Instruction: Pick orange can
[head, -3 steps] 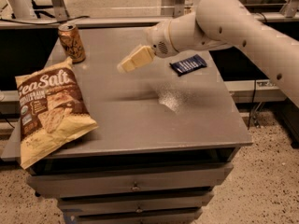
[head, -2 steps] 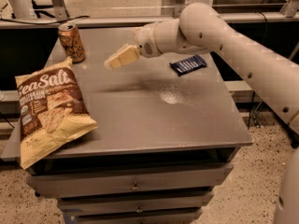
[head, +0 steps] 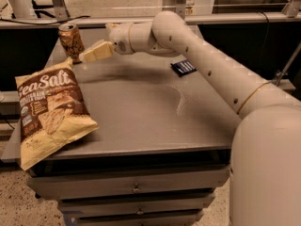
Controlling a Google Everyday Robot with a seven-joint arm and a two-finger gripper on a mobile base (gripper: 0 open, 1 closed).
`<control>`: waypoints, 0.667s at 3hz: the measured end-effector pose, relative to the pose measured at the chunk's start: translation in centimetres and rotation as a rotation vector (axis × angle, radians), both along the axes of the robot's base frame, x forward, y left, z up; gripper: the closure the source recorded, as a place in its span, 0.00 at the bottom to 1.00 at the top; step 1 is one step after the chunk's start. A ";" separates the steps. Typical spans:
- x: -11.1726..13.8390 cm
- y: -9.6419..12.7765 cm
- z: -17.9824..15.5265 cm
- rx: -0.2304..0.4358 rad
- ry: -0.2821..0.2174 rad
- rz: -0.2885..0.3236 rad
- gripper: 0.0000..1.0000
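The orange can point(head: 71, 41) stands upright at the far left corner of the grey table point(head: 141, 112). It is slim, orange-gold with dark markings and a silver rim. My gripper point(head: 89, 54) reaches in from the right on the white arm point(head: 202, 65). Its pale fingertips sit just right of the can's lower half, very close to it. Whether they touch the can does not show.
A yellow-brown "Sea Salt" chip bag point(head: 49, 114) lies at the front left, overhanging the table edge. A small flat dark-blue packet point(head: 183, 68) lies at the far right behind the arm. Drawers sit below the tabletop. Metal frames stand behind the table.
The gripper has moved left across the table from near its middle to right beside the orange can. The can, bag and packet have not moved.
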State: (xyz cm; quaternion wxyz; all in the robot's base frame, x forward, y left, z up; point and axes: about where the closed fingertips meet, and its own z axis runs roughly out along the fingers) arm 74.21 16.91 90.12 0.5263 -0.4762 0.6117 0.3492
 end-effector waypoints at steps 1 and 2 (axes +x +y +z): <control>1.3 3.4 0.4 0.042 -0.018 0.030 0.00; 2.6 6.2 0.5 0.068 -0.026 0.053 0.00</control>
